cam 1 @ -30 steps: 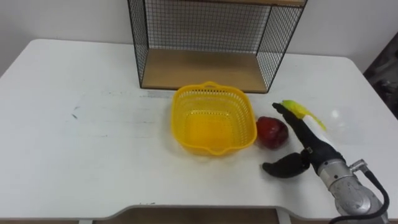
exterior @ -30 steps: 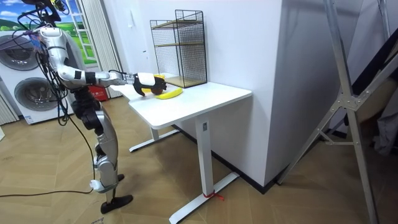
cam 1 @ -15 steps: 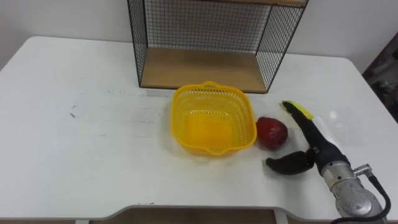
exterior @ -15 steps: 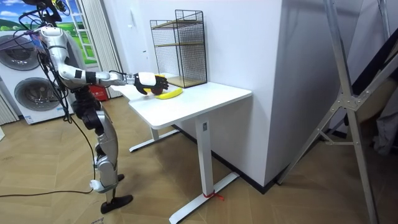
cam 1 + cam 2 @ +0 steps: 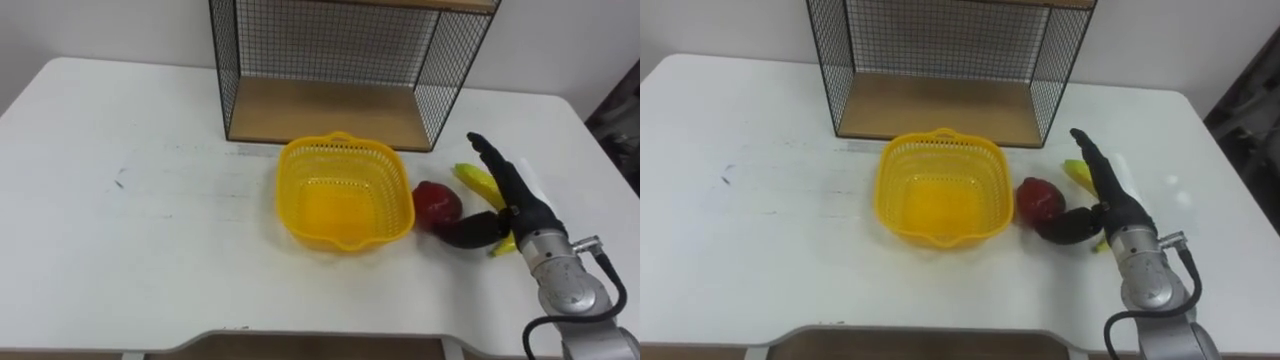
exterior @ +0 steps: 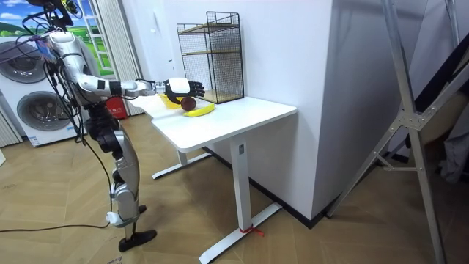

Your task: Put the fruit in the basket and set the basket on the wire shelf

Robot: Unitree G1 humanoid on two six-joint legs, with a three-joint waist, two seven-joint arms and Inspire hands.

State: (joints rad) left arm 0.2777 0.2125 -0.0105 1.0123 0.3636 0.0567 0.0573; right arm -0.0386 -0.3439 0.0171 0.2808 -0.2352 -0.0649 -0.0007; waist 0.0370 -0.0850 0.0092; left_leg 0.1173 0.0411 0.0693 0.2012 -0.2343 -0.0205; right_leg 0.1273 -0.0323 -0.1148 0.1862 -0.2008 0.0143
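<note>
- Just right of the yellow basket (image 5: 292, 200), touching its wall or nearly so, a red apple (image 5: 437, 201) sits on the white table (image 5: 150, 220).
- Farther right of the basket, beyond the apple, lies a banana (image 5: 478, 181), partly covered by the right hand (image 5: 520, 208).
- That hand's fingers (image 5: 492, 160) are straight and close together, with the thumb spread toward the apple; it grips nothing.
- Behind the basket stands the wire shelf (image 5: 330, 110).
- Nothing lies inside the basket.
</note>
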